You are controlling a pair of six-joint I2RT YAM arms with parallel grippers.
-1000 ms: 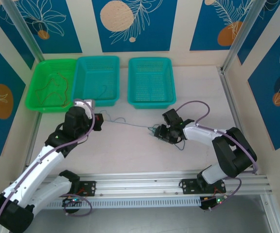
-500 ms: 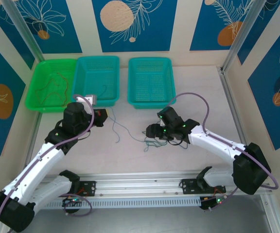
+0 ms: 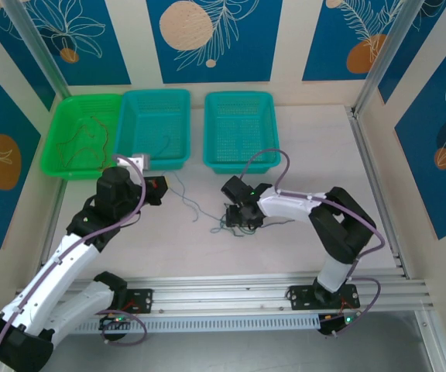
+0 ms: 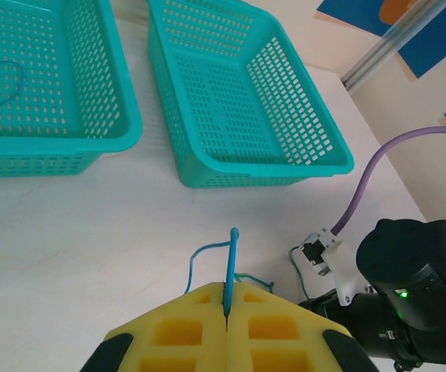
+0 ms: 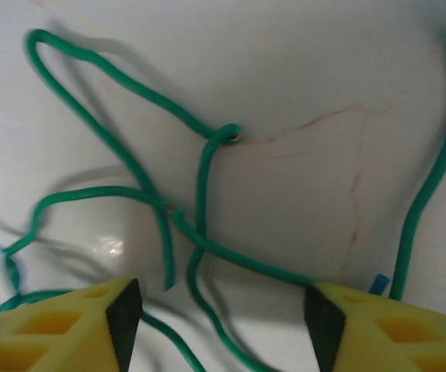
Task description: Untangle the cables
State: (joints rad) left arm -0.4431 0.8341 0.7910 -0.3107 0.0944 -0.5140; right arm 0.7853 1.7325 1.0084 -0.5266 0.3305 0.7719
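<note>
Cables [image 3: 231, 223] sit in a small curly knot on the pale worktop [image 3: 207, 260]. One thin blue strand [image 4: 229, 260] runs leftward into the left tool [image 4: 227, 306], which is pinched tight on it, the strand's free tip pointing toward the teal mesh baskets [image 4: 231, 174]. Glossy green loops [image 5: 200, 194] sprawl flat beneath the right tool [image 5: 221, 310], which is spread wide.

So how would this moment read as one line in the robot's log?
left gripper: shut on blue cable | right gripper: open above crossed green cables on table
</note>
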